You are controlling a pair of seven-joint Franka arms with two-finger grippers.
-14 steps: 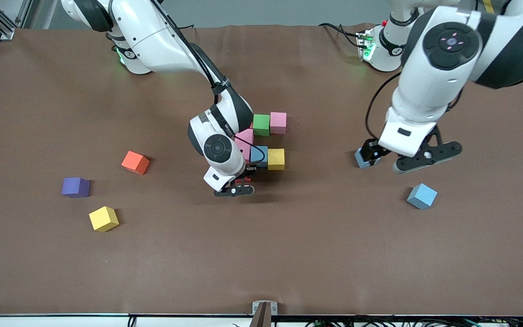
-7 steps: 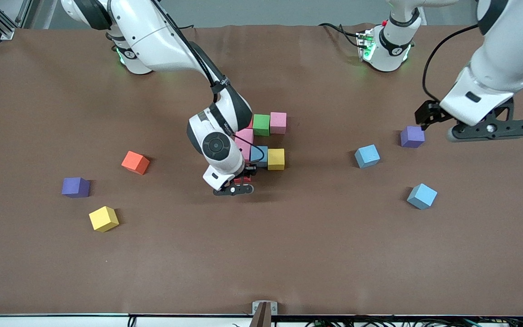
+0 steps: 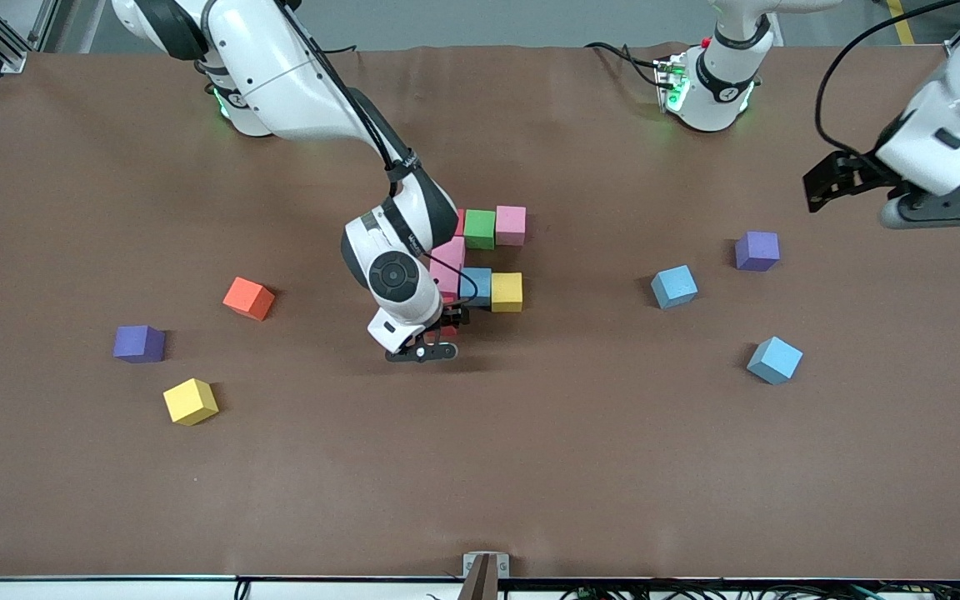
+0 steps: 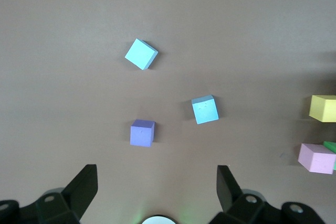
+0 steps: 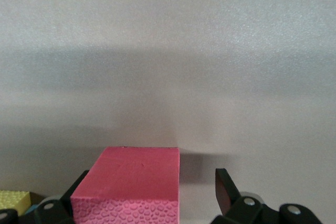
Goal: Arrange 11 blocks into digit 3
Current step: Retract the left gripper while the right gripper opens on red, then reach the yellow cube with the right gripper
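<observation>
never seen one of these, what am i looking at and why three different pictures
Two white robot arms stand at a brown table, each ending in a two-finger gripper. One picture looks down from across the table; the other two come from cameras on the arms' wrists.

The right gripper is low at a cluster of cubes, the beginnings of a digit 3. Its fingers are open around a red cube resting on the table, so nothing is gripped.

The left gripper is open and empty, up over its own end of the table. Its camera shows two light blue cubes and a purple cube below.

An orange cube, another purple cube and a yellow cube lie loose toward the right arm's end.
</observation>
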